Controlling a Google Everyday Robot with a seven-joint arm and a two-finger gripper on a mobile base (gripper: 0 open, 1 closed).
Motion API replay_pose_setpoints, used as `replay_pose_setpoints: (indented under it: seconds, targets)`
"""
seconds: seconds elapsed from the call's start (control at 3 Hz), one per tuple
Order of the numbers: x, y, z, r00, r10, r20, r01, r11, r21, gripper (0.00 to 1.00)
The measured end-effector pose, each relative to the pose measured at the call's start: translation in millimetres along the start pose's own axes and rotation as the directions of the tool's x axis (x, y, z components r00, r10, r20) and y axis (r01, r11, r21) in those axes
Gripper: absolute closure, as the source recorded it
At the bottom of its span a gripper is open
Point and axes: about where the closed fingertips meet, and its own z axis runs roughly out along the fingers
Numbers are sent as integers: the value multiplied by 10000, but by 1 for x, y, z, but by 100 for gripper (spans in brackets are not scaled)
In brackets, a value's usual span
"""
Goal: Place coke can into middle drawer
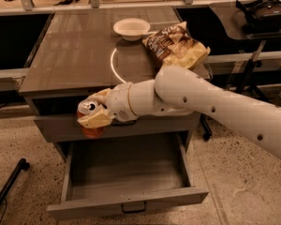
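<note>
My gripper point(96, 110) is shut on the coke can point(90, 126), a red-orange can with a silver top. It holds the can in the air in front of the upper drawer's face, over the back left part of the open middle drawer point(126, 172). The can is tilted a little, with its top facing up and left. The middle drawer is pulled far out, its grey inside is bare, and its dark pull handle point(133, 207) shows at the front edge. My white arm reaches in from the right and hides the upper drawer's handle.
On the cabinet top point(70, 55) stand a white bowl point(131, 28) and a yellow-brown chip bag point(176, 44) at the back right. A black stand leg point(9, 187) lies on the floor at left. A desk with a dark headset point(264, 11) is at right.
</note>
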Motion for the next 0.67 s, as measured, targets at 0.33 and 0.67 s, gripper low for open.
replay_pose_setpoints:
  seconds: [0.33,0.67]
  targets:
    - [29,5,11,9999,129,-95,-130,9999,-114,100]
    - [64,11,21,9997,210,-81,-211,9997,-141,100]
